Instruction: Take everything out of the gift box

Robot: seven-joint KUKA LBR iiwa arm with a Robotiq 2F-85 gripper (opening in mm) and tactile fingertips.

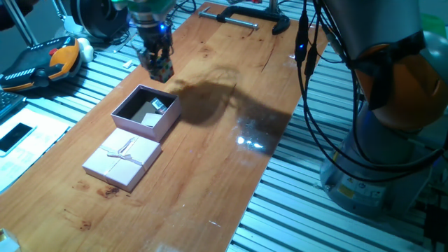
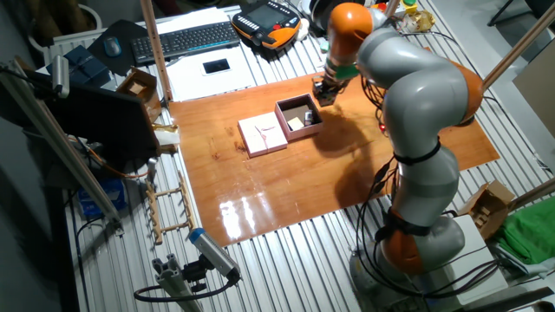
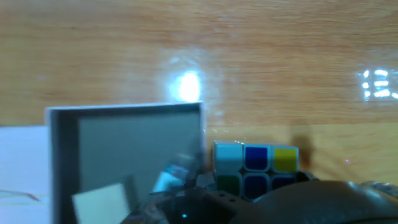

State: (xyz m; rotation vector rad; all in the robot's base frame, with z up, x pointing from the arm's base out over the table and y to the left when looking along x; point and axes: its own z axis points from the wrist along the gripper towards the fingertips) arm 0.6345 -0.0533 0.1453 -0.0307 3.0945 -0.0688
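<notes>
While apparently gripped (blurry), glossy puzzle cube (image 3: 255,169).

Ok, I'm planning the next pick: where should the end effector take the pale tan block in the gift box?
Come from straight above: the gift box walls shut off every side approach. Close on the pale tan block across two opposite upright sides, probably the pair clear of the nearby wall. The end effector holds the puzzle cube, so release that first.
</notes>
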